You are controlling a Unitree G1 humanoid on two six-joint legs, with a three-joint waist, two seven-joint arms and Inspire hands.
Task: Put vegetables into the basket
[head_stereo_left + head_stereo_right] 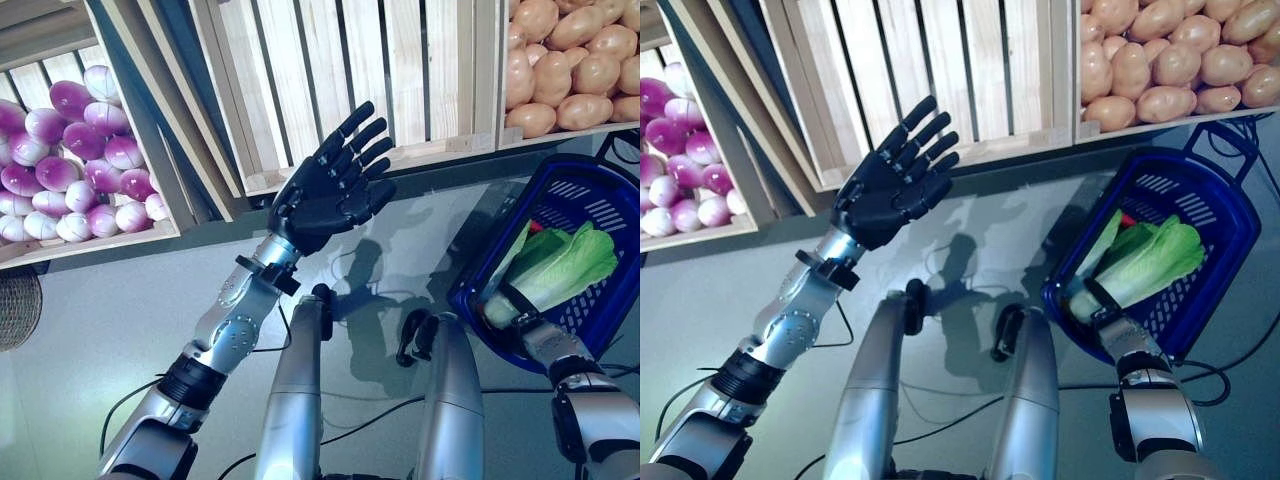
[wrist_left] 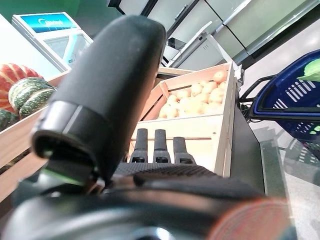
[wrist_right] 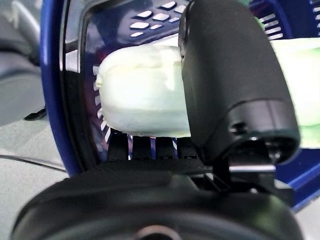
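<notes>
The blue plastic basket (image 1: 560,172) stands on the floor at the right, below the stand; it also shows in the left wrist view (image 2: 285,95). My right hand (image 1: 517,299) is at its near rim, shut on the white stalk end of a leafy green cabbage (image 1: 565,262). The cabbage lies slanted inside the basket. In the right wrist view my thumb (image 3: 230,85) lies over the pale stalk (image 3: 145,95) and my fingers lie under it, past the blue rim (image 3: 52,90). A bit of red (image 1: 1127,219) shows under the leaves. My left hand (image 1: 330,190) is open and empty, raised before a wooden crate.
The wooden stand's slatted crates (image 1: 330,80) run across the back, tilted toward me. A dark woven basket (image 1: 15,305) sits at the far left. Grey floor (image 1: 120,290) lies between the stand and me.
</notes>
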